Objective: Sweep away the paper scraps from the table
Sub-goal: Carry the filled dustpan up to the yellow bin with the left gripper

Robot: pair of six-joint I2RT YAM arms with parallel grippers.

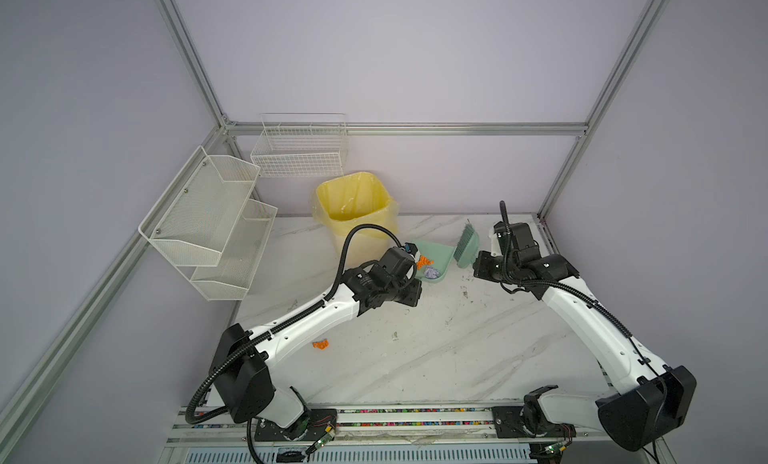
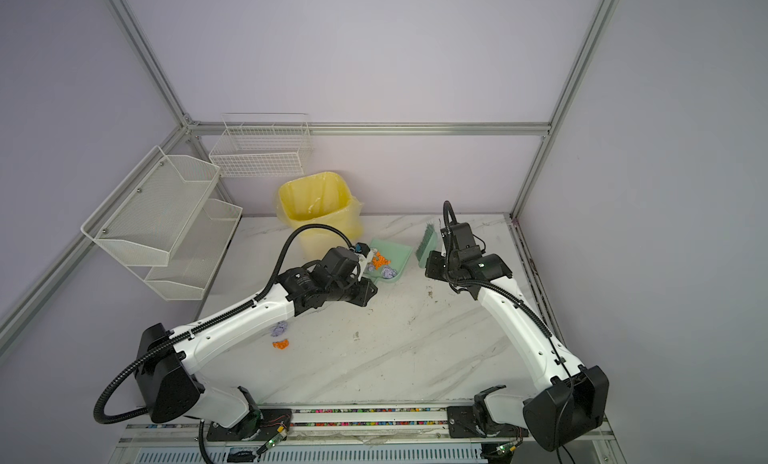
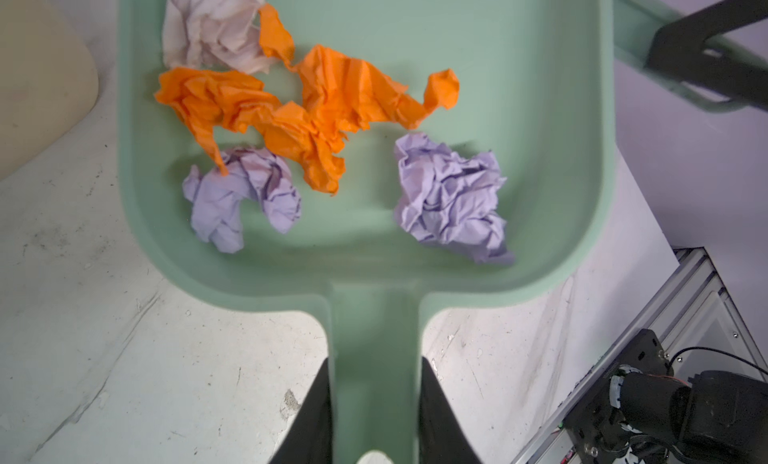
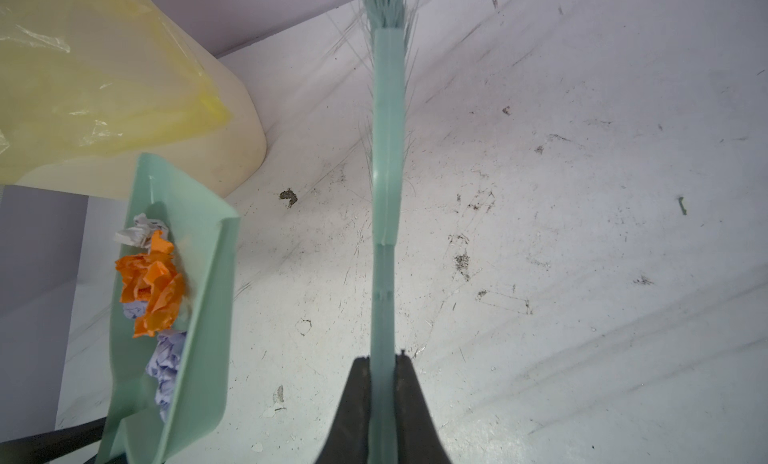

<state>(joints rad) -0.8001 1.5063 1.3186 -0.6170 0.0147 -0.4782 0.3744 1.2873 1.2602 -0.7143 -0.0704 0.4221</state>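
- Left jaws first: they are closed in tight on the handle of the mint dustpan, with a black finger pressed against each side of it.
- The paper scraps in the pan lie straight out ahead of those jaws, past the handle. I see a tangle of orange, two lavender wads and one paler wad at the far end (none of them touches the jaws).
- Right jaws are pinched shut on the thin handle of the brush, whose bristles point away from them.
- In both top views the brush stands just beside the pan's right edge, so the scraps in the pan sit off to the left of the right jaws, behind the pan's side wall.
- Two strays are out on the bench: an orange wad and, just beyond it, a lavender wad tucked against the left forearm (it shows in only a top view).
- Both strays lie well behind the left jaws, toward the near side of the bench, and well apart from the right jaws.
- The yellow-lined bin stands at the back of the bench, close to the pan.
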